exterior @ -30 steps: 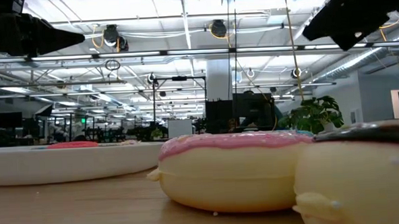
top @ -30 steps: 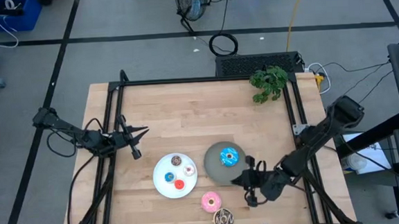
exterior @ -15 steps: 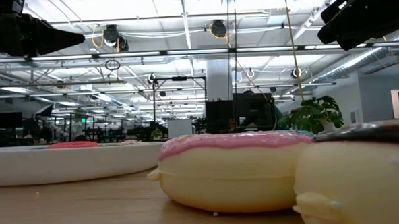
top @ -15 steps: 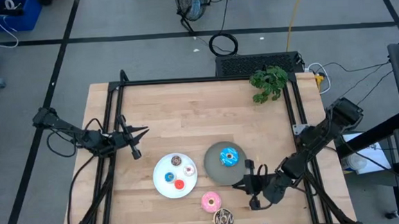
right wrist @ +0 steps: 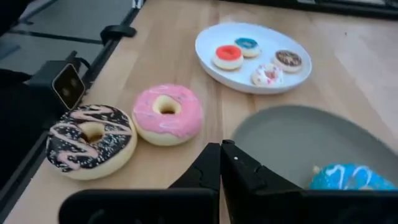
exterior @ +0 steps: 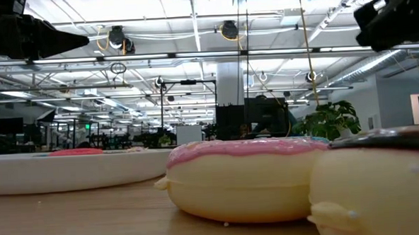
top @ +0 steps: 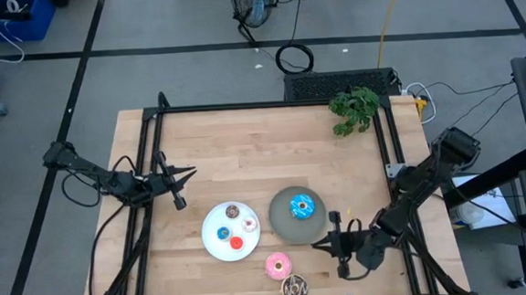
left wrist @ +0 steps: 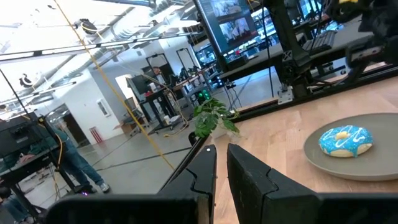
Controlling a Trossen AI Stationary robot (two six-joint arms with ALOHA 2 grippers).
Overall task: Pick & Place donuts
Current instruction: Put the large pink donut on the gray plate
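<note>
Overhead looks straight down; low camera (table-level) shares pink donut [exterior: 244,176].

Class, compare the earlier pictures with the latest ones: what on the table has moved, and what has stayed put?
The right pincer, shut and empty, has drawn back from the grey plate toward the table's right front edge. The left pincer, the blue donut, pink donut, chocolate donut and the white plate of tiny donuts stayed put.

Four tiny donuts [top: 233,226] on one plate [top: 210,243], one donut [top: 301,206] on the neighbouring plate [top: 281,219], two donuts [top: 286,277] beside them on the table [top: 245,158].
</note>
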